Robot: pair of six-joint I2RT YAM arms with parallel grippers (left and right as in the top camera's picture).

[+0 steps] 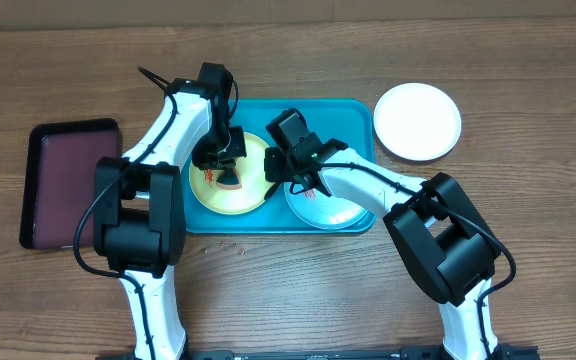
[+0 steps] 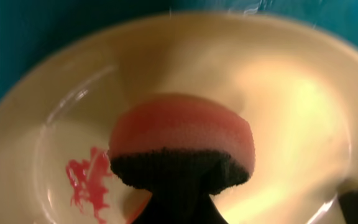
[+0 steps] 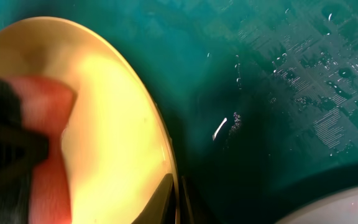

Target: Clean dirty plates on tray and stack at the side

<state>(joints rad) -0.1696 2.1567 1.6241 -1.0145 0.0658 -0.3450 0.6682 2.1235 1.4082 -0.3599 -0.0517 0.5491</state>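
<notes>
At the far left a dark maroon tray (image 1: 73, 185) lies on the wooden table (image 1: 528, 60), apart from the work. Next comes the turquoise tray (image 1: 358, 112), lying flat in the middle of the table. On its left half sits the yellow-green plate (image 1: 253, 195), which carries a red smear (image 2: 86, 180) on its floor. The left gripper (image 1: 226, 165) reaches down over this plate with its jaws clamped on a sponge (image 2: 182, 140), pink on top with a dark scouring layer beneath; the sponge sits on the plate's inner surface, just beside the smear. At the plate's right edge the right gripper (image 3: 174, 200) is pinched tight on the rim, one finger on either side, with the thin edge caught between them. The wrist view there shows water droplets (image 3: 328, 93) scattered over the tray's floor beside the plate. Further right, on the tray's right half, lies the mint-blue plate (image 1: 343, 210), partly under the right arm, with reddish marks near its left side. Off the tray, past its upper right corner, the white plate (image 1: 418, 122) rests on the bare table and looks free of marks.
</notes>
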